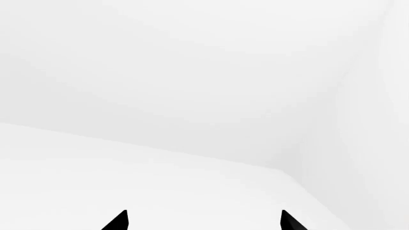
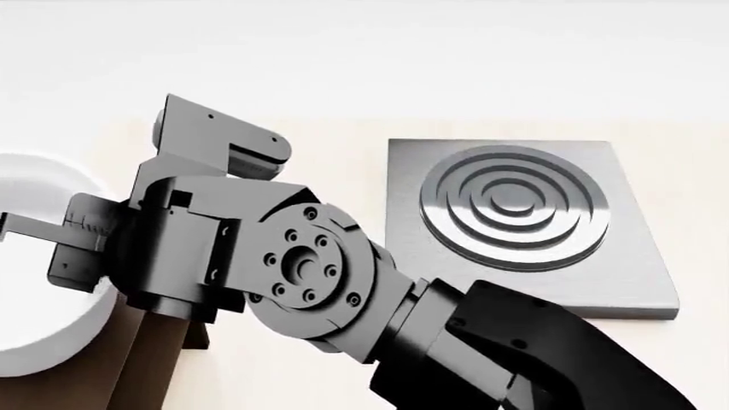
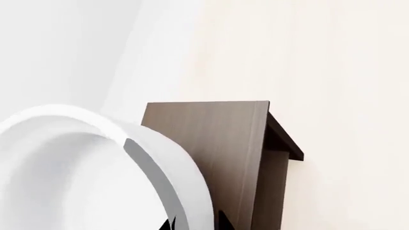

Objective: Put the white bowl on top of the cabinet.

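Note:
The white bowl [image 2: 34, 337] shows at the left edge of the head view, partly cut off by the frame and partly hidden by my right arm. My right gripper [image 2: 26, 227] is shut on the bowl's wall. In the right wrist view its dark fingertips [image 3: 223, 221] pinch the rim of the bowl [image 3: 76, 177], one inside and one outside. The dark brown cabinet [image 3: 211, 139] lies just beyond and below the bowl, its flat top [image 2: 137, 371] partly under it. I cannot tell whether the bowl touches the top. My left gripper [image 1: 203, 221] is open, facing only white surface.
A grey square stove plate [image 2: 518, 209] with concentric rings lies on the pale counter to the right of the cabinet. My right arm [image 2: 456, 342] crosses the view from the lower right. A white wall stands behind the counter.

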Motion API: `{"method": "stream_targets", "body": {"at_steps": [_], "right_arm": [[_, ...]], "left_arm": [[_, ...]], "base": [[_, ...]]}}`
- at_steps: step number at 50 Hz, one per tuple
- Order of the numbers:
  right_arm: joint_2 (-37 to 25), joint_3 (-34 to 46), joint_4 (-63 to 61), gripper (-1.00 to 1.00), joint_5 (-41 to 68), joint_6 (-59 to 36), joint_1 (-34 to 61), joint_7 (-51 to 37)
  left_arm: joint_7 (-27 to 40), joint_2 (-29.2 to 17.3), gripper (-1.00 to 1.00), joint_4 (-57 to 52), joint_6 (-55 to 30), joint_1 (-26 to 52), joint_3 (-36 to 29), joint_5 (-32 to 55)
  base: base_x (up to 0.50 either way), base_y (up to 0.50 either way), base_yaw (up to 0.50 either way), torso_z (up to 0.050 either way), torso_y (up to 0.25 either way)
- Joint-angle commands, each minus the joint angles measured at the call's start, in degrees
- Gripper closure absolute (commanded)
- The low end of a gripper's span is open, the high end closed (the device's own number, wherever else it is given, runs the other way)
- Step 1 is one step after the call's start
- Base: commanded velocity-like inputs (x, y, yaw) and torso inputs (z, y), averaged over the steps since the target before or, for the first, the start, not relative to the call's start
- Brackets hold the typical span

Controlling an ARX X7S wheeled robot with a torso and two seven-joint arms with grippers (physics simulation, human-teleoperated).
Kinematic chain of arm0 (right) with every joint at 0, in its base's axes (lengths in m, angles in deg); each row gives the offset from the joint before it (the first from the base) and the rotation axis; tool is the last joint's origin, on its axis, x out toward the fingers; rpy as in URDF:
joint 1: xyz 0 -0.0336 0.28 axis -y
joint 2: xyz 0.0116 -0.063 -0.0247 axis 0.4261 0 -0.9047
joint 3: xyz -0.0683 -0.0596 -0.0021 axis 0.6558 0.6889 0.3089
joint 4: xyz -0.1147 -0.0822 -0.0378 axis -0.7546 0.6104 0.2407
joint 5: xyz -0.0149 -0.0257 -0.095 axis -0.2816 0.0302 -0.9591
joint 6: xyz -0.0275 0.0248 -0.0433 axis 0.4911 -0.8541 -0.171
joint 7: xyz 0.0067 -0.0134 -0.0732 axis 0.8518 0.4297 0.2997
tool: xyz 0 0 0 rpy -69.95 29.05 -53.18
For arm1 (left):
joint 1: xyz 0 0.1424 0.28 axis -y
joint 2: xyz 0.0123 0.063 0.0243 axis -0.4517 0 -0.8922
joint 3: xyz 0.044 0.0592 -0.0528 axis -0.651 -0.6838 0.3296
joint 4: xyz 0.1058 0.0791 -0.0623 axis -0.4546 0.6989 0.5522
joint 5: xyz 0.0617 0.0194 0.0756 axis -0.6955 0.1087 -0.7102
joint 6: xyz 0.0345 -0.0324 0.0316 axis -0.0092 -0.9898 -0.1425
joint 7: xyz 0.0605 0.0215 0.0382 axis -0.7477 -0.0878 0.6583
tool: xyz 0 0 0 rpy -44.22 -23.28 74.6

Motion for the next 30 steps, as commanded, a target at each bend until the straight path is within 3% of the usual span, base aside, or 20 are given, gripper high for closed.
{"method": "stream_targets", "body": {"at_steps": [1,30], "right_arm": [[0.4,0.7,0.3,-1.0,0.6,0.2,0.1,1.8],[-1.5,2.5,-3.1,-1.0,-0.1,3.5,1.5,-0.6]], "left_arm": [[0.0,0.0,-1.0,-0.1,0.0,-0.1,0.0,0.0],[0.1,-0.2,-1.0,-0.1,0.0,0.0,-0.1,0.1]], "base": [[0.0,0.0,0.0,0.0,0.0],[0.0,0.0,0.0,0.0,0.0]]}}
